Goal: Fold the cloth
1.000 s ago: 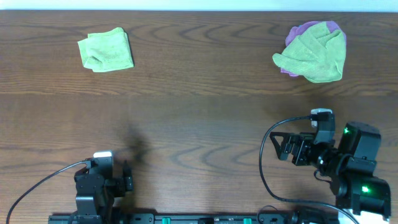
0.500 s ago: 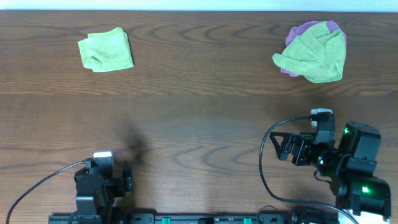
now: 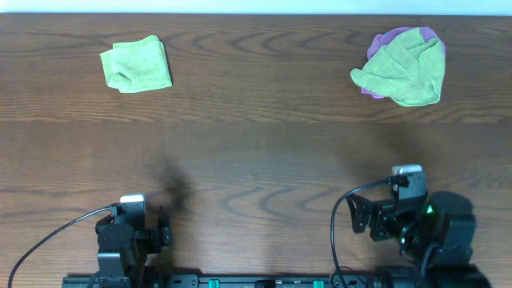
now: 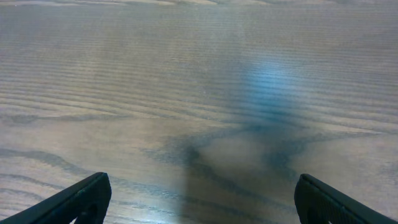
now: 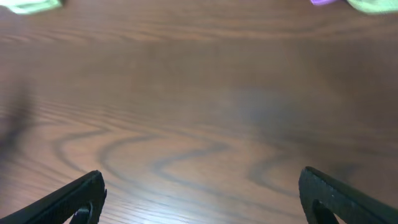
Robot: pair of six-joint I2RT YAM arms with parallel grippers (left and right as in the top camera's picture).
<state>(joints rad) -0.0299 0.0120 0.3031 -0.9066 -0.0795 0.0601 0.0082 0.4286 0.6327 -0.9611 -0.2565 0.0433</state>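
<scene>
Green and crumpled, the unfolded cloth (image 3: 404,70) is heaped over a purple cloth (image 3: 392,38); a free corner should be approached low and only the top layer pinched, so that the purple one is not dragged along. It lies at the far right of the table (image 3: 256,152), well apart from the right gripper (image 5: 200,186) and left gripper (image 4: 203,186), both spread wide and empty at the near edge.

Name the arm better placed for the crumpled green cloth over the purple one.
Right. The right gripper sits nearer the crumpled green cloth, jaws open; the left gripper is far across.
</scene>
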